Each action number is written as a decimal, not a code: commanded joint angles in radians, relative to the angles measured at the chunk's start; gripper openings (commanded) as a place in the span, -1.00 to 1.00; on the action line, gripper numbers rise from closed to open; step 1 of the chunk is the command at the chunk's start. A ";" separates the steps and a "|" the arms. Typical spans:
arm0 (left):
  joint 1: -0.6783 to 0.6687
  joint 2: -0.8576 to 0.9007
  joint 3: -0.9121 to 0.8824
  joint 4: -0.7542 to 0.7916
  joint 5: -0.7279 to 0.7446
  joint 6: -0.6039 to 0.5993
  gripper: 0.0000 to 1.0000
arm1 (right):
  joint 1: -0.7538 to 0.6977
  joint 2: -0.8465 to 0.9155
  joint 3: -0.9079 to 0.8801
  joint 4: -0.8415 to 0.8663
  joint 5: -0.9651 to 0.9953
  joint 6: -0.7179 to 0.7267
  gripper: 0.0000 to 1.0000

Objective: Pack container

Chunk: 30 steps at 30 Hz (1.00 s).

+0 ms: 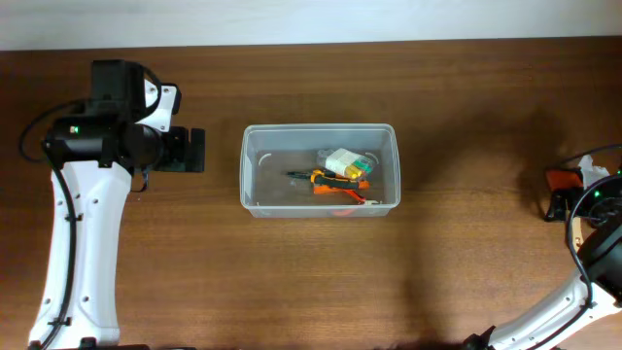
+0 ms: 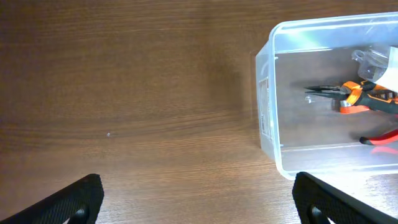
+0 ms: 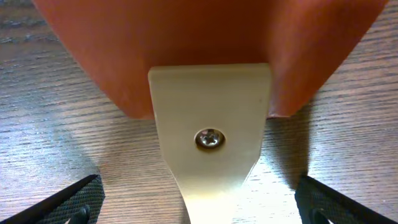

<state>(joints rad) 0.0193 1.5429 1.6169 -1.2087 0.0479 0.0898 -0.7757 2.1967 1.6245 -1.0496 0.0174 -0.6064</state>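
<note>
The container (image 1: 251, 165) is a clear plastic tub at the table's middle. In it lie orange-and-black pliers (image 1: 335, 179), a small clear case of yellow-green bits (image 1: 348, 161) and a red-handled tool (image 1: 350, 199). My left gripper (image 1: 194, 151) is open and empty, just left of the tub. In the left wrist view the container (image 2: 264, 112) is at the right, and the left gripper (image 2: 199, 199) has its fingers spread over bare wood. My right gripper (image 3: 199, 202) is open at the far right edge, with its fingers on either side of the cream handle of an orange-headed tool (image 3: 211, 50), not touching it.
The orange-headed tool (image 1: 562, 180) lies at the table's far right edge, next to the right arm (image 1: 598, 253). The left arm (image 1: 83, 243) runs along the left side. The table is dark brown wood.
</note>
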 commanded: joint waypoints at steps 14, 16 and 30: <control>0.002 0.000 0.018 0.000 -0.003 0.002 0.98 | 0.002 0.021 -0.012 0.008 -0.006 -0.007 0.75; 0.002 0.000 0.018 0.000 -0.003 0.002 0.98 | 0.002 0.021 -0.012 0.008 -0.006 -0.007 0.68; 0.002 0.000 0.018 0.000 -0.003 0.002 0.99 | 0.002 0.021 -0.011 -0.026 -0.005 -0.007 0.20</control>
<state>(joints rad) 0.0193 1.5429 1.6169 -1.2087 0.0479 0.0898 -0.7757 2.1971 1.6245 -1.0695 0.0174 -0.6083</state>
